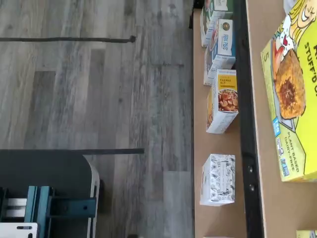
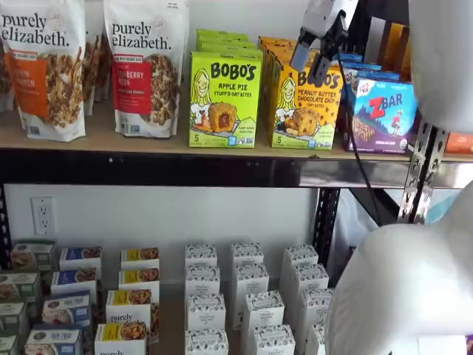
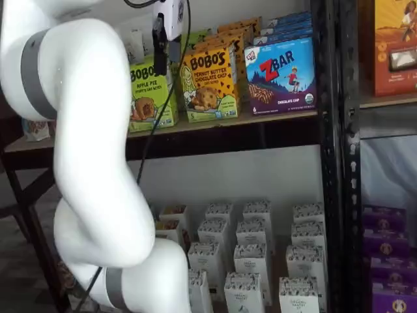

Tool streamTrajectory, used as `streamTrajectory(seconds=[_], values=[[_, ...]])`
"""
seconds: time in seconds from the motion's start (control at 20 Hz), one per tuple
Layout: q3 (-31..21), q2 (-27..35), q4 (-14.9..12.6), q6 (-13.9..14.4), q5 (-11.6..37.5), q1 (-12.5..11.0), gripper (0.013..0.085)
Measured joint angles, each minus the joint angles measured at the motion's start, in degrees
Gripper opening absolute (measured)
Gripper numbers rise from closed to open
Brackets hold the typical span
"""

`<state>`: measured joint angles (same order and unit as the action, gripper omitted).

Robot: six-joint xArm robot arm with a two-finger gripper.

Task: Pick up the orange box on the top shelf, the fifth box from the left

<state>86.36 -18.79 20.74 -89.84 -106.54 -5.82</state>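
Note:
The orange box [image 2: 305,103] stands on the top shelf [image 2: 148,144] between a lime-green Bobo's box and a blue ZBar box, and shows in both shelf views [image 3: 208,81]. Several same boxes line up behind it. My gripper [image 2: 312,63] hangs in front of the orange box's upper part, apart from it, with a gap showing between its two black fingers and nothing in them. In a shelf view the gripper [image 3: 160,49] is side-on, at the orange box's left edge. The wrist view shows the shelf board [image 1: 260,198] and the lime-green box, not the orange box.
The lime-green Apple Pie box [image 2: 224,100] [image 1: 292,94] stands left of the orange one and the ZBar box [image 2: 384,115] right of it. Granola bags [image 2: 148,66] stand further left. Small white boxes [image 2: 247,296] fill the lower level. A black upright [image 3: 332,130] stands at the right.

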Motion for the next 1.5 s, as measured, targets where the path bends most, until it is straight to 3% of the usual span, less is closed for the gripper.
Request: streamTrajectory(seconds=[0.15,0.4,0.7,1.15,1.5], values=[[-0.17,0.16,4.68,-0.58,-0.04,-2.01,0.0850],[0.83,0.80,5.74,-0.43,0.06,-2.25,0.0850],[-0.36,0.68,8.87,-1.07,5.63,-3.42,0.0850],[-0.48,2.78,9.44,-3.22,13.32,-4.70,0.0850],[0.18,5.42,6.61,-5.93,16.46,-5.77,0.0850]])
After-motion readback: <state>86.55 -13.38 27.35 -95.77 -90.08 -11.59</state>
